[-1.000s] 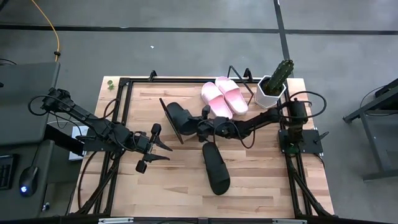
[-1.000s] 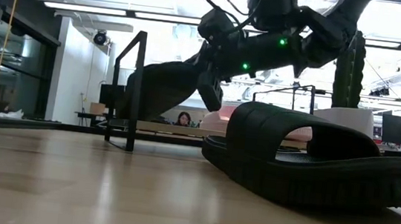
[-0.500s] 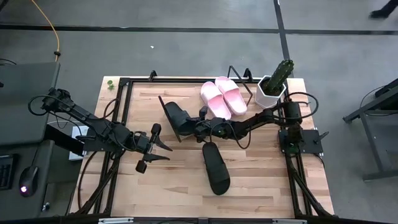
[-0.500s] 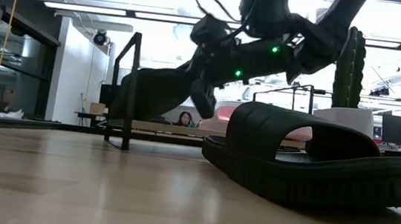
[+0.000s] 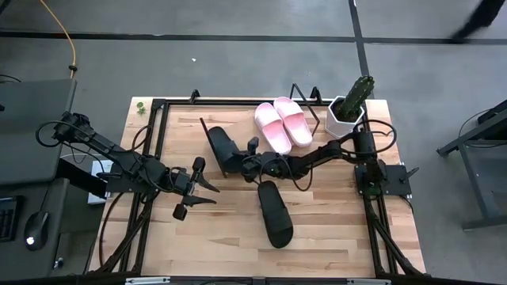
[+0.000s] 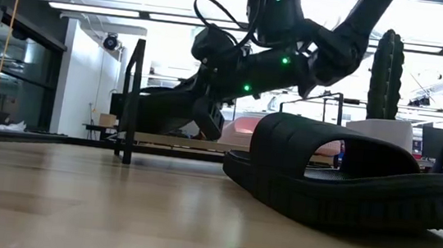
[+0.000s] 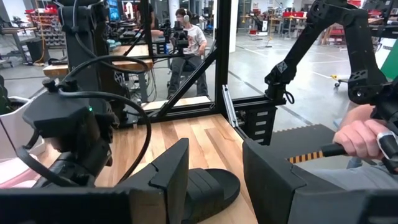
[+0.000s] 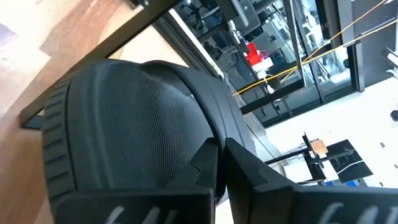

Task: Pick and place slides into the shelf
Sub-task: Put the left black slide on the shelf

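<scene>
My right gripper reaches toward the table's left and is shut on one black slide, which sits almost level over the left end of the shelf. Whether it rests on the board, I cannot tell. Two pale pink slides lie side by side on the shelf's right part. The second black slide lies sole down on the tabletop, large in the low view. My left gripper hovers open over the table's left half, away from every slide. My right gripper pinches the black slide at the side edge of its wide strap between its two fingers. The fingers come level from the table's right. The slide is held nearly flat, its length pointing away from the gripper.
A cactus in a white pot stands at the table's far right corner, beside the pink slides. A black metal frame runs round the tabletop. Bare wood lies in the near left part. A person's hand shows beyond the table.
My right gripper has carried the black slide toward the table's left and lowered it, tipping it from slanted to nearly level. The shelf's end post and the pink slides have shifted a little to the left with it. The left arm has kept still.
</scene>
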